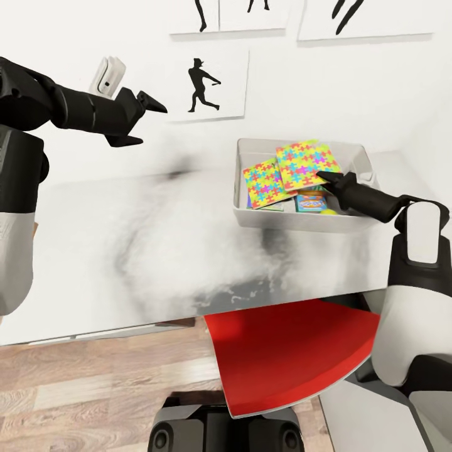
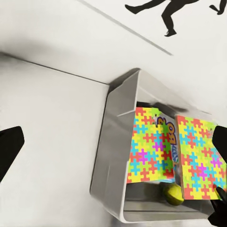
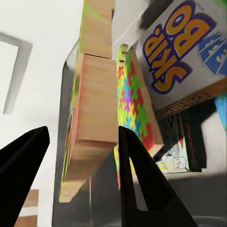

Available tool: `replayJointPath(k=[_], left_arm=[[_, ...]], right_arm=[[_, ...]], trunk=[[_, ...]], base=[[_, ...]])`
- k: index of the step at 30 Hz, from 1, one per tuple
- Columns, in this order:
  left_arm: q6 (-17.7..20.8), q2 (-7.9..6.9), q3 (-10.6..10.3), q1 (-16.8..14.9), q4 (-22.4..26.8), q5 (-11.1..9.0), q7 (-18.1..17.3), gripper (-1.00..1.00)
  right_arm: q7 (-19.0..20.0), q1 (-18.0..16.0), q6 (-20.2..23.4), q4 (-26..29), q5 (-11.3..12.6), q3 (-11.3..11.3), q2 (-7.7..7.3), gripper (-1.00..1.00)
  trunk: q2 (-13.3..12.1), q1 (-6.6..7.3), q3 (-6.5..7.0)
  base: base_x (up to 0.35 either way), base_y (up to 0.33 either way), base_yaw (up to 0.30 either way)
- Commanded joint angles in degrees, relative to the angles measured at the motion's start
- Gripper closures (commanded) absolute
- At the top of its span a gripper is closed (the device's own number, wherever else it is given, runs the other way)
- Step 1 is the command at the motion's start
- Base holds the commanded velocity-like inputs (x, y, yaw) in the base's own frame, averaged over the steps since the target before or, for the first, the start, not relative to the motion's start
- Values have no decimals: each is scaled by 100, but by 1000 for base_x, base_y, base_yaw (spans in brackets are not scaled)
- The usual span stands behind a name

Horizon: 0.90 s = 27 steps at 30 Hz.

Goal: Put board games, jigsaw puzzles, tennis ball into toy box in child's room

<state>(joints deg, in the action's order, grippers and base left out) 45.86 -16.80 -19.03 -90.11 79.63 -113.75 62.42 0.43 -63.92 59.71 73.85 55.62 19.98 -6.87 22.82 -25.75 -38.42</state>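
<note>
The grey toy box [image 1: 295, 223] stands at the table's back right. Two bright jigsaw puzzles [image 1: 270, 182] [image 1: 304, 162] lean inside it, over a board game [image 1: 309, 202] and the yellow-green tennis ball [image 1: 328, 211]. My right gripper [image 1: 329, 179] reaches into the box and is open, its fingers either side of one puzzle's wooden edge [image 3: 94, 118]. A Skip-Bo game [image 3: 184, 52] and a green game [image 3: 182, 142] lie beside it. My left gripper [image 1: 147, 113] hangs open and holds nothing, high over the table's back left. From there the box [image 2: 111, 142], puzzles [image 2: 149, 146] and ball [image 2: 174, 194] show.
The marbled white table [image 1: 125, 251] stretches left of the box against a white wall with silhouette pictures [image 1: 204, 85]. A red chair [image 1: 282, 358] sits tucked under the table's front edge, above my base. Wooden floor [image 1: 94, 389] lies at the lower left.
</note>
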Motion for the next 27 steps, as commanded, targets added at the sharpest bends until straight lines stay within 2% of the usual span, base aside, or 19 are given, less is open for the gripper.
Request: replayJointPath(k=[1, 11, 27], left_arm=[[6, -4, -9, -7, 1, -43, 48, -100], [7, -7, -20, -7, 6, -42, 55, -100], [2, -2, -22, -8, 5, -42, 59, -100]], right_arm=[[-11, 7, 29, -10, 15, 9, -11, 100], [-68, 77, 29, -89, 21, 83, -160, 100], [-86, 83, 29, -138, 18, 169, -192, 100]], trunk=[[10, -3, -8], [10, -3, -7], [10, -3, -7]], base=[[0, 0, 1], [0, 0, 0], [0, 0, 0]])
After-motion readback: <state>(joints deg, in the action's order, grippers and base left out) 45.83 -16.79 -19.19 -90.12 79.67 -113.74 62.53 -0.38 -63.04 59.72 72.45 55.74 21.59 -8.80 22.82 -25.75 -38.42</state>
